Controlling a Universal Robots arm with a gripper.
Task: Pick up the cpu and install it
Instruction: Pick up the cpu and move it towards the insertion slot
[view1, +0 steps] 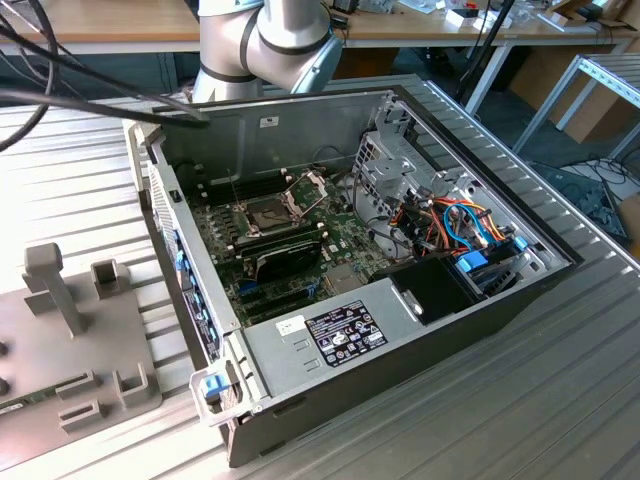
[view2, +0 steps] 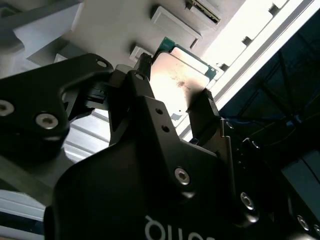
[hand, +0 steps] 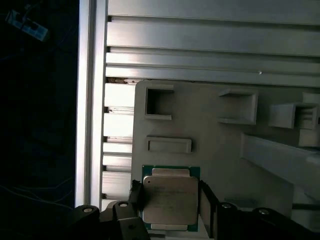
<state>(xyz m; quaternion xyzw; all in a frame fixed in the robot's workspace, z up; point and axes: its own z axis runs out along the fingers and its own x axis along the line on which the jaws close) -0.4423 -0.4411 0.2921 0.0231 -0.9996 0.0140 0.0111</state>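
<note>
The tool (hand: 171, 199) is pinching the cpu (hand: 170, 196) by two opposite sides at the grey holder plate (hand: 215, 135) near the bench (hand: 200, 45) edge, so pickup is underway and installation is remaining undone.

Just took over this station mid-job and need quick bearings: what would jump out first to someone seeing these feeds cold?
In both wrist views the silver-topped cpu stands out, held edge to edge between the jaws of the gripper over a grey fixture plate. In the exterior view the open computer case lies mid-frame, its motherboard bare and the socket frame hinged up.
</note>
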